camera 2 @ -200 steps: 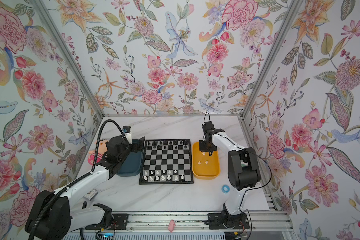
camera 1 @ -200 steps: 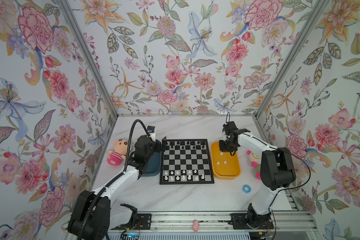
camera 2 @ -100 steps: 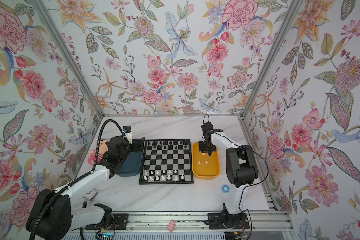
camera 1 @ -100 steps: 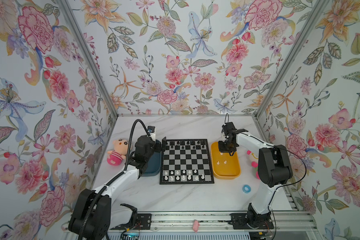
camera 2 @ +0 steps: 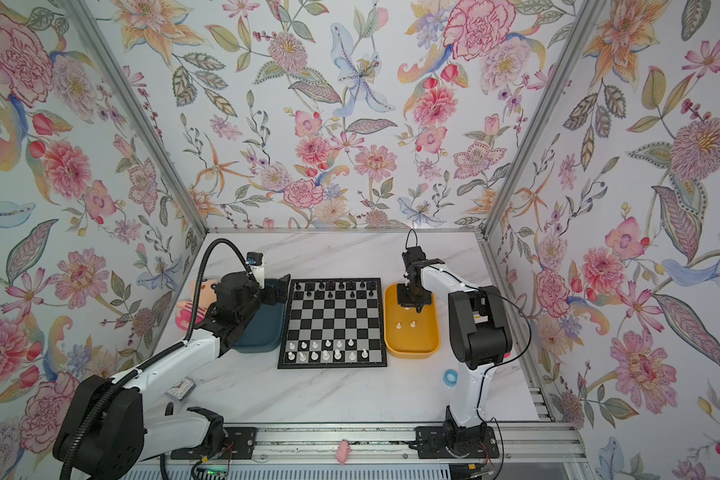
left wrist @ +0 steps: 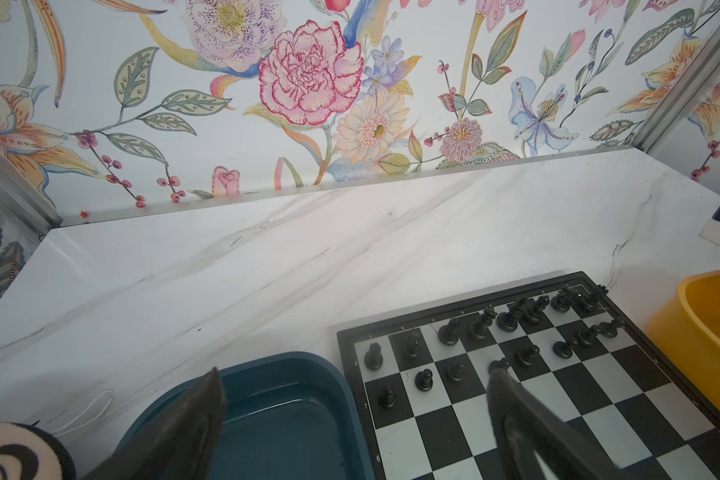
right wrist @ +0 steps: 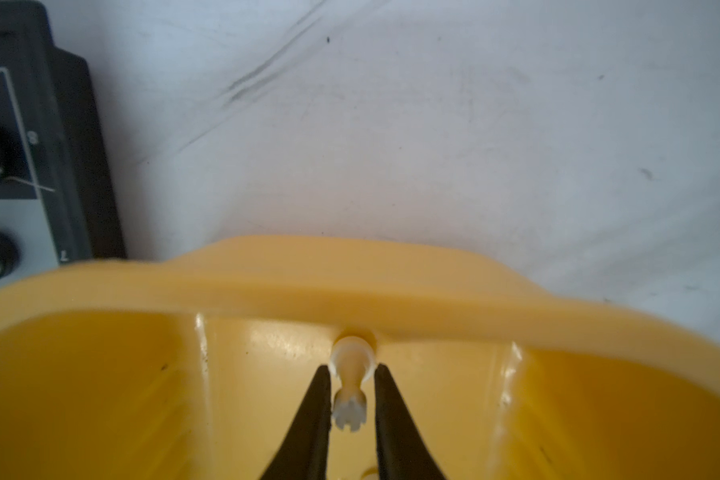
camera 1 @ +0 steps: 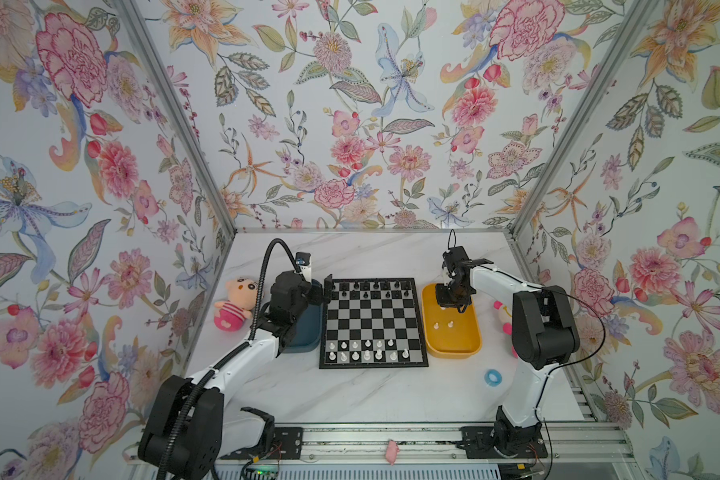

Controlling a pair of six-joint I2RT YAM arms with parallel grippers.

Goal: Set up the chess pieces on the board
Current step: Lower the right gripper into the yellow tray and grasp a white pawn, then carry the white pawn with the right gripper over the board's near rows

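Most chess pieces (camera 1: 366,355) stand on board (camera 1: 373,322), black rows toward worktop (camera 1: 350,395) back edge, white rows toward front edge; two wait in yellow tray (camera 1: 458,338); right gripper (right wrist: 352,368) jaws narrow, closing around crowned piece (right wrist: 350,409); left gripper (left wrist: 355,368) jaws wide, empty.

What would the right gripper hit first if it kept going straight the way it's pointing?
The right gripper would meet the white chess piece lying between its jaws, then the yellow tray floor beneath it. The jaws do not pinch it yet.

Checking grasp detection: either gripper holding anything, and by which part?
Right gripper is closing around a white crowned piece, not yet holding it, inside the yellow tray. Left gripper open, empty.
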